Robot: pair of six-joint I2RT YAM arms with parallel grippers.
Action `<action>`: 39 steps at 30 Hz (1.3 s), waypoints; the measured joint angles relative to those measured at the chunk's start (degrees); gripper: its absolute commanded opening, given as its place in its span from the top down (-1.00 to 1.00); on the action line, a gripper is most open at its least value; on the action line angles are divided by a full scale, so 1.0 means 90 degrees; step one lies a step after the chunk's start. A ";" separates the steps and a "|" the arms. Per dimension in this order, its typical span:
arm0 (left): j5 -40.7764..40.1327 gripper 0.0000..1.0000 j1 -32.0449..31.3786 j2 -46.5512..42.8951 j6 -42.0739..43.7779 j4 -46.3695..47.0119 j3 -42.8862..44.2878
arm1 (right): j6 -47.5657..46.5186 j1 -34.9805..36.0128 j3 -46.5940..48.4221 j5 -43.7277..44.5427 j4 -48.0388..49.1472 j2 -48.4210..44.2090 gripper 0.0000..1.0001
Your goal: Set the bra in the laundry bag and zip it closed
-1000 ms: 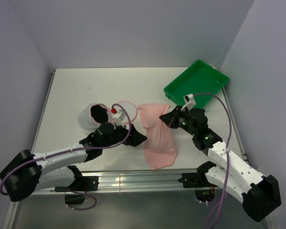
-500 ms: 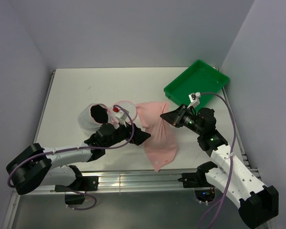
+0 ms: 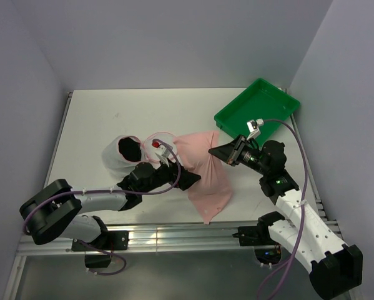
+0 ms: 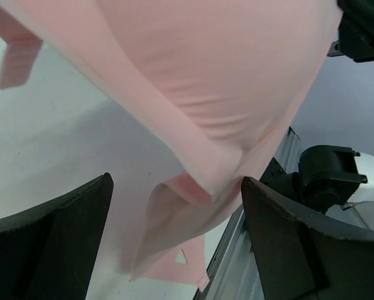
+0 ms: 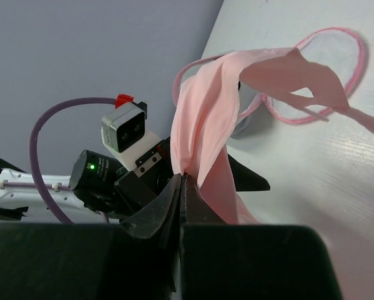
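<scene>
The right gripper (image 5: 182, 177) is clamped on the pink bra (image 5: 206, 119); the left gripper (image 4: 174, 185) gapes wide, holding nothing

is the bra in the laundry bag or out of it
Out. The bra hangs pinched in the right gripper, draped down to the table beside the laundry bag, not inside it.

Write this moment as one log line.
right gripper: shut on pink fabric bra, partly lifted | left gripper: open near bra | round white mesh laundry bag: unzipped, bra outside
</scene>
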 measured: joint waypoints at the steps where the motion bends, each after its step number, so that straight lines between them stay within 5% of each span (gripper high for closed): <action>1: 0.0000 -0.77 -0.0012 0.0000 -0.0002 0.0051 0.0000 | 0.0022 -0.0002 0.0000 -0.0022 0.0022 0.0000 1.00; 9: 0.0073 -0.08 -0.0175 -0.0070 -0.0039 0.0321 0.0000 | 0.0073 -0.0046 -0.0024 -0.0143 0.0075 0.0024 1.00; 12: 0.0117 0.51 -0.0216 -0.0073 -0.0056 0.0447 0.0000 | 0.0073 -0.0104 -0.0027 -0.0160 0.0078 0.0034 1.00; 15: 0.0129 0.90 -0.0265 -0.0141 -0.0063 0.0466 -0.0005 | 0.0070 -0.0240 -0.0034 -0.0175 0.0078 0.0061 1.00; 24: 0.0134 1.00 -0.0374 -0.0877 -0.0029 0.0163 0.0002 | -0.0459 -0.0423 -0.0019 0.0461 -0.0566 -0.0007 0.99; 27: 0.0175 1.00 -0.0427 -0.1158 -0.0005 -0.0172 0.0083 | -0.0969 -0.0430 0.0204 0.0903 -0.1319 -0.0063 0.53; 28: 0.0194 1.00 -0.0447 -0.1263 0.0000 -0.0316 0.0153 | -0.1139 -0.0430 0.0311 0.0996 -0.1513 -0.0063 0.15; 31: 0.0330 1.00 -0.0508 -0.1593 0.0058 -0.0835 0.0408 | -0.1780 -0.0432 0.0767 0.1258 -0.1991 -0.0102 -0.53; 34: 0.0452 1.00 -0.0544 -0.1945 0.0151 -0.1462 0.0784 | -0.2324 -0.0435 0.1027 0.1144 -0.1970 -0.0364 -0.89; 39: 0.0571 1.00 -0.0549 -0.2399 0.0330 -0.2421 0.1428 | -0.2671 -0.0398 0.1071 -0.0219 -0.1037 -0.0680 -0.99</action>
